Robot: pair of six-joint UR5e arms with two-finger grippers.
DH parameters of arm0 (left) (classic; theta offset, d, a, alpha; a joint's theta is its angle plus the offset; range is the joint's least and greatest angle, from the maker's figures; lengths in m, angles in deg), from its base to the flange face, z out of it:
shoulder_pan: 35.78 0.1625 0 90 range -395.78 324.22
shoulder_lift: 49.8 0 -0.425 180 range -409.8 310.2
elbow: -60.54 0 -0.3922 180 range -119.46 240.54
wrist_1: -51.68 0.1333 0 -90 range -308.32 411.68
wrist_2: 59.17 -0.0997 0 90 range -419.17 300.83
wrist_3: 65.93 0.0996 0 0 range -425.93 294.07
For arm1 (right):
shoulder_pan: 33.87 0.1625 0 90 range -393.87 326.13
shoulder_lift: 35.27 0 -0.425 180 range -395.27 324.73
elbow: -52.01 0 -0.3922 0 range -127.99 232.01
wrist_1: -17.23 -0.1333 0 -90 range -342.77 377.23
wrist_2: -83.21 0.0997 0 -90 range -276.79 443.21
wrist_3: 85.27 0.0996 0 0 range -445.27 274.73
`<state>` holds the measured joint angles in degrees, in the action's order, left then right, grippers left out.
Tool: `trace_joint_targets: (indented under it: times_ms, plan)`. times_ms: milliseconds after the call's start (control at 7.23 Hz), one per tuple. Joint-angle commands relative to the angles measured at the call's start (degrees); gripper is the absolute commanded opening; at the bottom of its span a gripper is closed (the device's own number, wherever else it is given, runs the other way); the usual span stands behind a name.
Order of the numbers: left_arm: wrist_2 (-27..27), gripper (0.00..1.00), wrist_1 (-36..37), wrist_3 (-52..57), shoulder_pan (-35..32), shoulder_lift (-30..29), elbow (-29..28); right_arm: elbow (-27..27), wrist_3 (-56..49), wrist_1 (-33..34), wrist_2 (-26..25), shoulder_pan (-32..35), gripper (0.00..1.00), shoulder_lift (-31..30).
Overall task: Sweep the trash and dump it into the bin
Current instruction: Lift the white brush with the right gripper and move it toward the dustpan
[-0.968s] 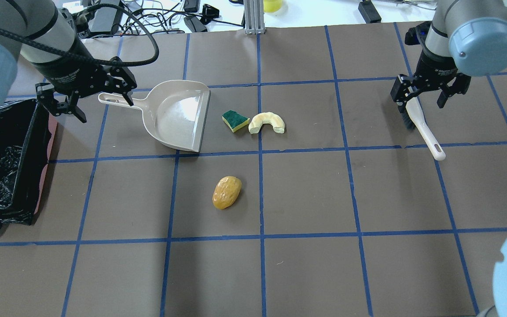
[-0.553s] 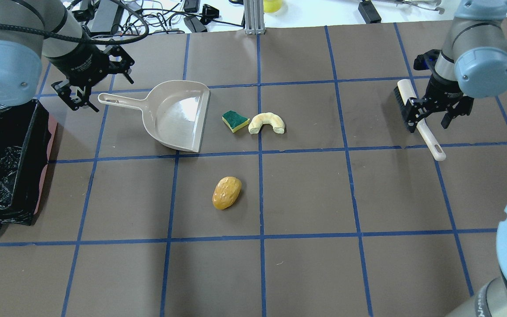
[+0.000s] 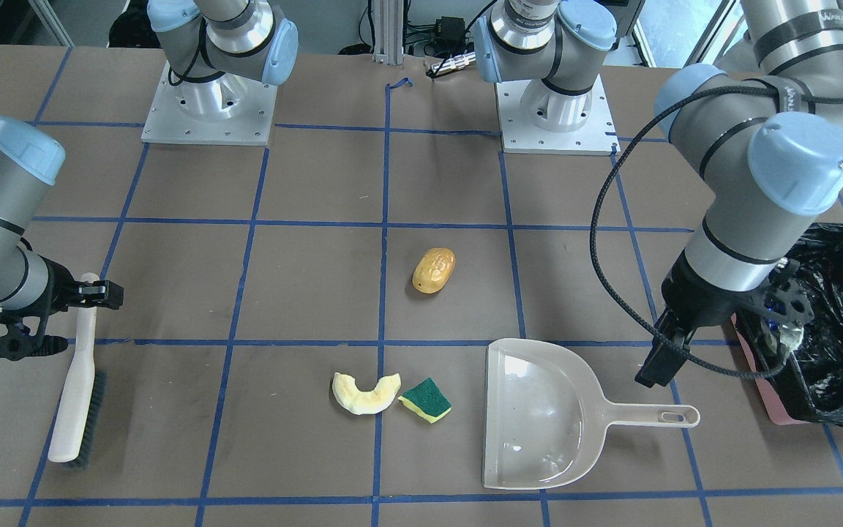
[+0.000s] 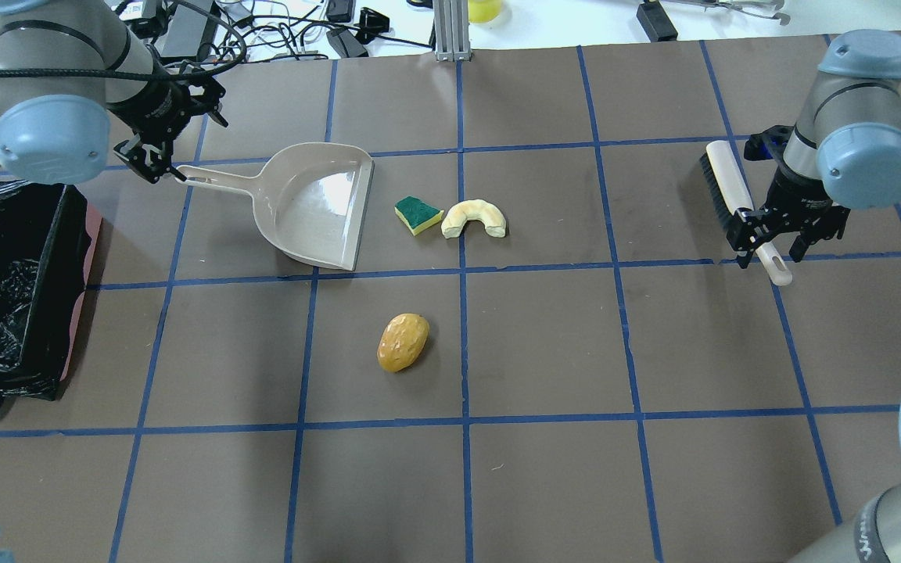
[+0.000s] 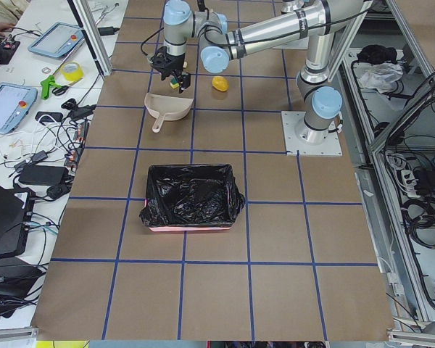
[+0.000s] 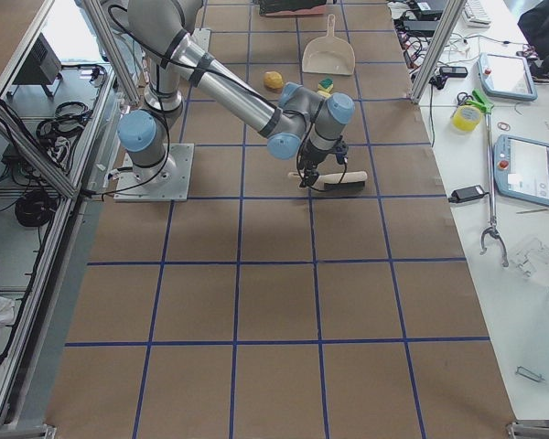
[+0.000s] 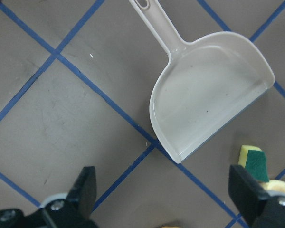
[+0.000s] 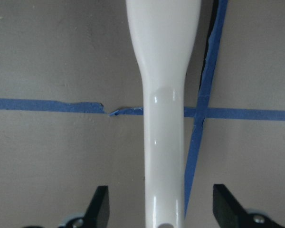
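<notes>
Trash lies loose mid-table: potato-like lump, crescent slice and sponge chunk just off the dustpan lip, bin well apart, far left. Right gripper straddles the brush handle, fingers spread; left gripper, spread too, hovers near the dustpan handle. Best to centre each handle, then close squarely.

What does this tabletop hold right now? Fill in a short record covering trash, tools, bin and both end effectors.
Trash: yellow-brown potato-like lump, pale yellow crescent slice, green-and-yellow sponge chunk; all loose on the table
Dustpan: beige plastic dustpan, empty, mouth towards the sponge chunk
Brush: white-handled black-bristled brush, lying flat
Bin: pink-sided bin lined with a black plastic bag
Left end effector: open, near the dustpan handle's tip
Right end effector: open, astride the brush handle
</notes>
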<state>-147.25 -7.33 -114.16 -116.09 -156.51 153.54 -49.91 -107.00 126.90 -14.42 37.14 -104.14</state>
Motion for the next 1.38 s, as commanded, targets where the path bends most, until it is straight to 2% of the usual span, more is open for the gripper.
trace_joint_targets:
  times_ms: [0,138,553,691,968,1244]
  plan:
    - [0.02,1.00,2.75,-5.00,0.15,-6.03,-2.98,0.06,0.20,0.28,-0.01,-0.08,0.58,-0.03]
    - [0.02,1.00,2.85,-5.55,0.15,-8.58,-5.26,0.32,0.29,0.28,-0.01,-0.08,0.41,-0.03]
    - [-0.51,1.00,2.76,-6.43,0.15,-12.46,-5.99,0.41,0.03,0.28,0.60,-0.08,0.10,-0.03]
    - [-0.60,1.00,2.76,-8.18,0.24,-13.08,-6.25,0.84,0.11,0.72,0.69,-0.08,0.08,-0.38]
    - [-0.42,1.00,2.85,-8.72,1.11,-14.39,-6.51,7.06,1.08,-1.72,0.25,1.06,0.08,-0.91]
    - [-0.07,0.99,2.94,-8.81,1.82,-15.54,-6.78,7.44,7.29,-4.37,-0.10,5.25,0.08,-2.22]
